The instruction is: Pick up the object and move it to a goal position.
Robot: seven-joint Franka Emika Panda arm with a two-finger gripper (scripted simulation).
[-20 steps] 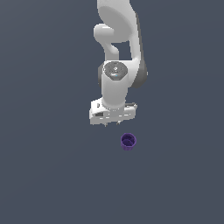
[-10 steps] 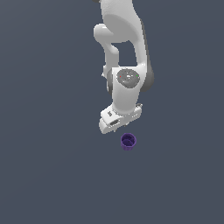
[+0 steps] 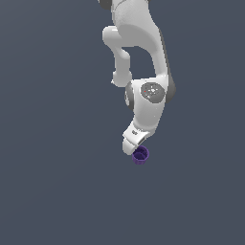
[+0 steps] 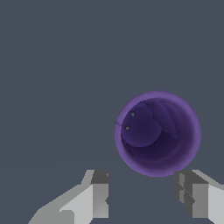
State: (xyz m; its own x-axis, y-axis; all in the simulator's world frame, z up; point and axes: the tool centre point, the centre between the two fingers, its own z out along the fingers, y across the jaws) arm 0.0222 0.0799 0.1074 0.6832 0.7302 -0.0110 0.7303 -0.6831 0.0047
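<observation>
Lowered end effector [image 4: 142, 192], fingers apart, beside one cup [image 4: 157, 133].

Plain dark grey-blue floor [image 3: 52, 191]; only a small purple cup [image 3: 140, 155] sits upright on it, hollow top up.

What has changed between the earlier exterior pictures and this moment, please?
The gripper has come down and turned, so that in the exterior view it now sits right beside the purple cup instead of hanging clear above it. In the wrist view its fingers are spread apart with the cup ahead of them, not yet between them, so nothing is gripped. The cup has stayed in its place, upright on the grey floor.
</observation>
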